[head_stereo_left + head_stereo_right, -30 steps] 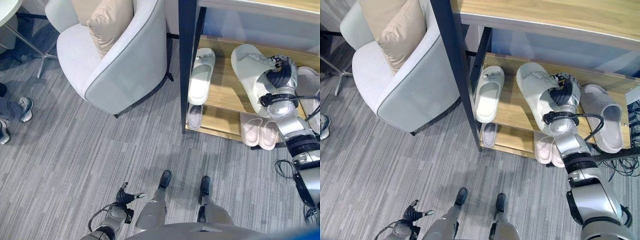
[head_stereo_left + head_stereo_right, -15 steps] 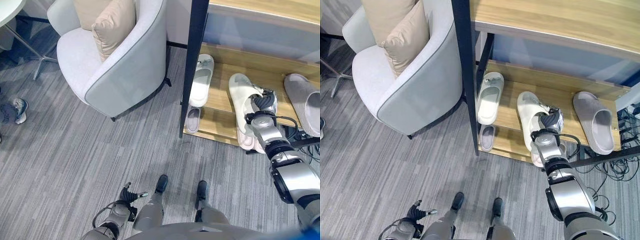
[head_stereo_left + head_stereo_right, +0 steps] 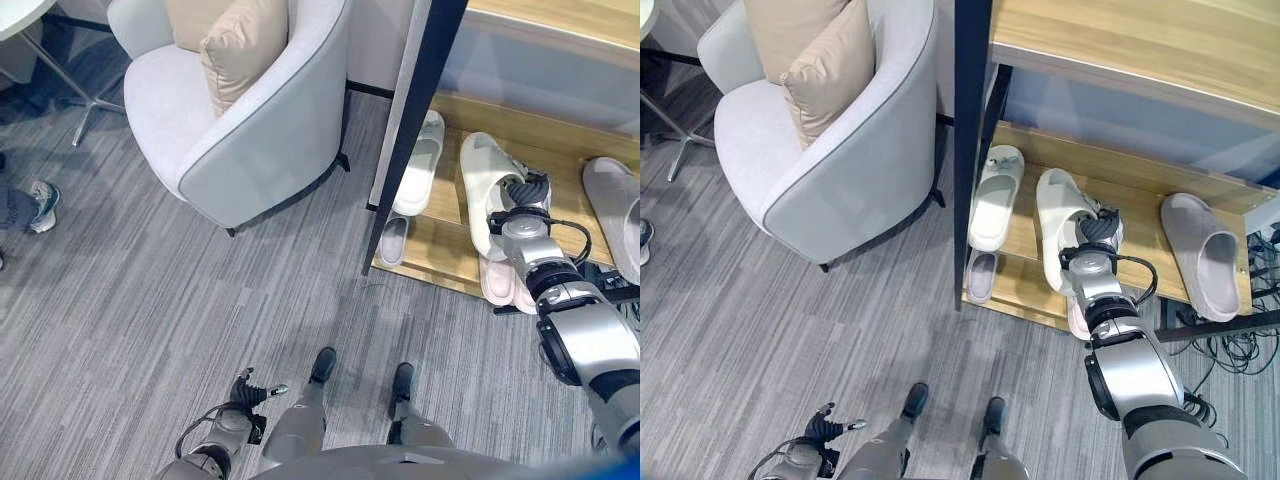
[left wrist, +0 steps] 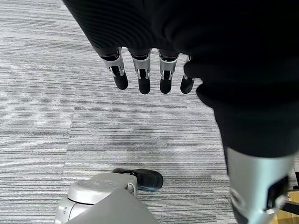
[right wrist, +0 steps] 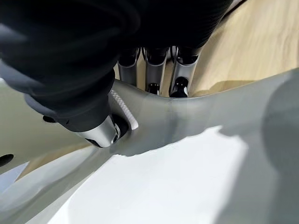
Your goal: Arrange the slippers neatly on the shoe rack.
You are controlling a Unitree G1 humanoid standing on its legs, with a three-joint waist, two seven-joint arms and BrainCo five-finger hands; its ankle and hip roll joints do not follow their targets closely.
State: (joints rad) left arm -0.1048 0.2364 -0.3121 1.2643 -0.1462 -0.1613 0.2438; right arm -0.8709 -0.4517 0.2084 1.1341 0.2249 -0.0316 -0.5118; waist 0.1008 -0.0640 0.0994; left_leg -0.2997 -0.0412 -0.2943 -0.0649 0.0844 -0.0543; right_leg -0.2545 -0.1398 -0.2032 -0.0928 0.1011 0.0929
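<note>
White slipper [image 3: 1058,222] now hangs tilted over the shoe rack's [image 3: 1137,205] middle shelf, lower than a second ago, with the right hand [image 3: 1096,232] still curled round its strap, thumb on top and fingers beneath. A matching slipper [image 3: 996,197] sits just left of the hand, a grey one [image 3: 1205,254] well right. Left hand [image 4: 154,65] hangs low over the carpet, fingers straight and loose.

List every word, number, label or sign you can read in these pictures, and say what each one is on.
No text can be read anywhere.
The white slipper held in the right hand has a small mark near its toe, too small and blurred to read.
The other white slipper, the grey slipper, the shoe rack and the armchair show no print.
</note>
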